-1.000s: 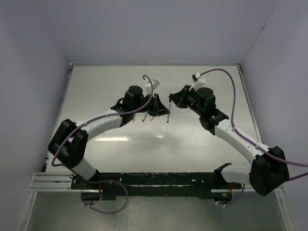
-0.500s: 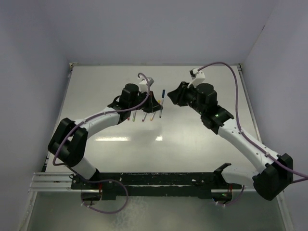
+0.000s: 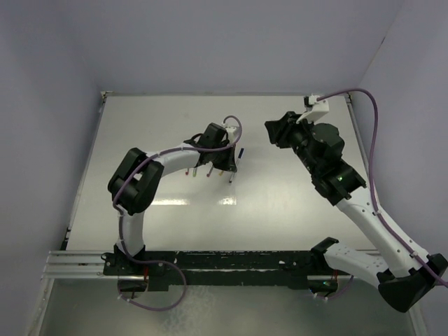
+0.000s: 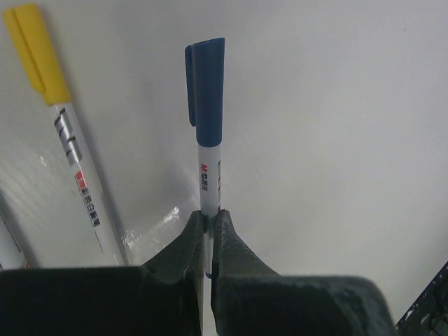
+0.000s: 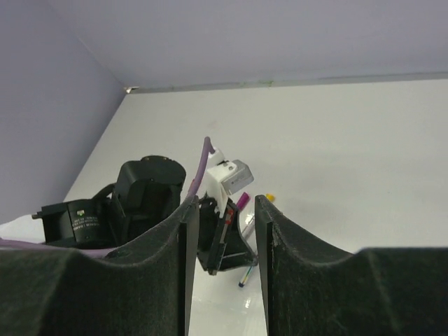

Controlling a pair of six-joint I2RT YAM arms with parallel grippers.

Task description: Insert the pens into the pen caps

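At the centre of the scene, your left gripper (image 4: pixel 208 217) is closed on the blue-capped pen (image 4: pixel 208 175), gripping its barrel well below the cap (image 4: pixel 208 91). Your right gripper (image 5: pixel 222 231) stands open and empty. The pen is likely light, stiff and slick, so hold it mid-barrel.

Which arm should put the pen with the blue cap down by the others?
Left, I think. The left gripper is shut on the blue-capped pen, close to the yellow-capped pen lying on the table. The right gripper is open, holds nothing and sits off to the side.
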